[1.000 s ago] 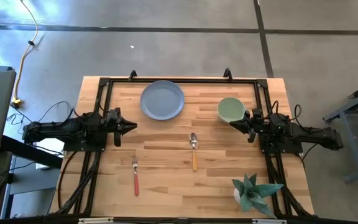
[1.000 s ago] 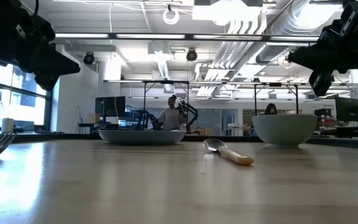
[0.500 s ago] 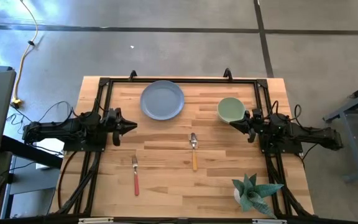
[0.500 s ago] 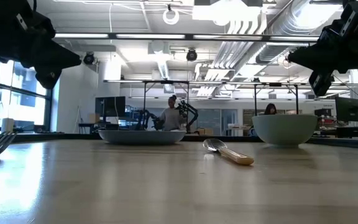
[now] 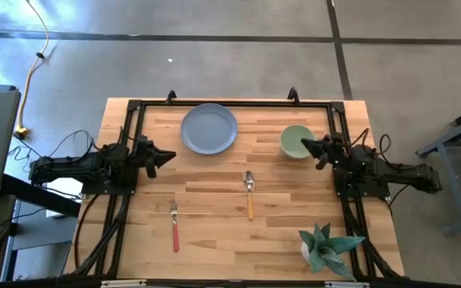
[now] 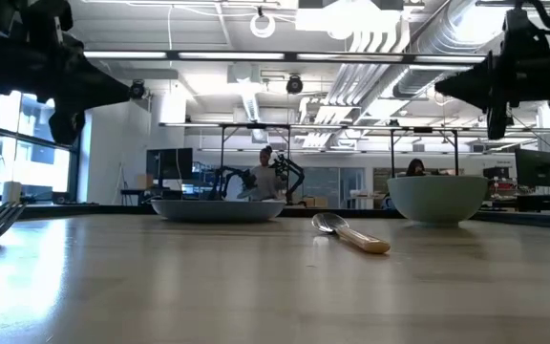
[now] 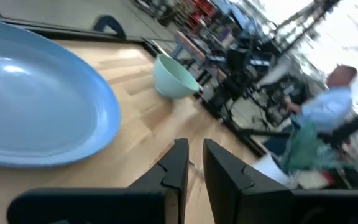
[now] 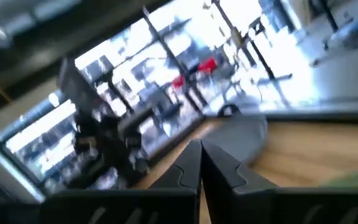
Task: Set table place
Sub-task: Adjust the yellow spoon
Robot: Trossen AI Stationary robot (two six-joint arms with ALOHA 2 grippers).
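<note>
Nothing had yet been gathered into a place setting, so the task stood at its opening step, most likely the first reach for a piece. The blue-grey plate lay at the far middle of the table, the pale green bowl to its right and well apart from it, the orange-handled spoon near the table's centre, and the red-handled fork nearer and to the left of the spoon; none of them touched another. A spiky potted plant stood at the near right corner, clear of the pieces. The right gripper was raised above the table, as the low view showed, at the bowl's right rim as seen from above, with its fingers pressed together and holding nothing. The left gripper was also held above the tabletop at the left side, pointed towards the middle, with the plate farther off and to its right; its fingers stood only a narrow gap apart, empty. By my reading the bowl was the likeliest first piece, since the right gripper was almost over it. The next move would call for that gripper to part its fingers, drop over the rim and pinch the wall, then carry the bowl toward the plate. The thin, curved wall could slip or tip under an off-centre grip.
</note>
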